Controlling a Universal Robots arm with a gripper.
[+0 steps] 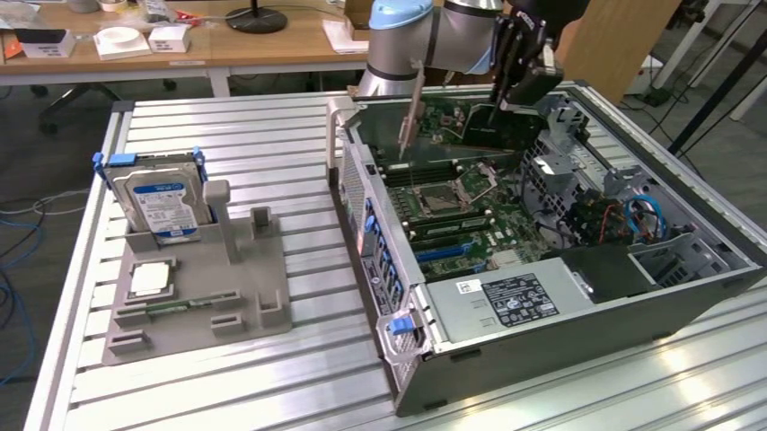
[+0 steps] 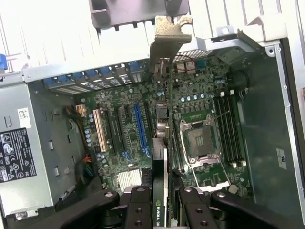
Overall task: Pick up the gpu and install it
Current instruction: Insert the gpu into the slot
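Observation:
The gpu (image 1: 494,131), a thin card with a dark face and a narrow silver end bracket (image 1: 410,112), hangs on edge inside the open computer case (image 1: 396,359), above the green motherboard (image 1: 462,215). My gripper (image 1: 527,67) is shut on the card's far end. In the wrist view the gpu (image 2: 160,191) appears edge-on between my gripper (image 2: 162,212) fingers (image 2: 138,210). Its bracket (image 2: 167,43) points at the case's rear wall. Beneath it lie a blue slot (image 2: 139,126), a black slot (image 2: 116,131) and a white slot (image 2: 98,130).
The CPU socket (image 2: 198,143) and memory slots (image 2: 228,129) lie beside the card. A power supply (image 1: 515,301) fills the case's near end. At the exterior view's left, a grey fixture (image 1: 258,305) holds a blue-labelled hard drive (image 1: 164,202) and a square processor chip (image 1: 150,280).

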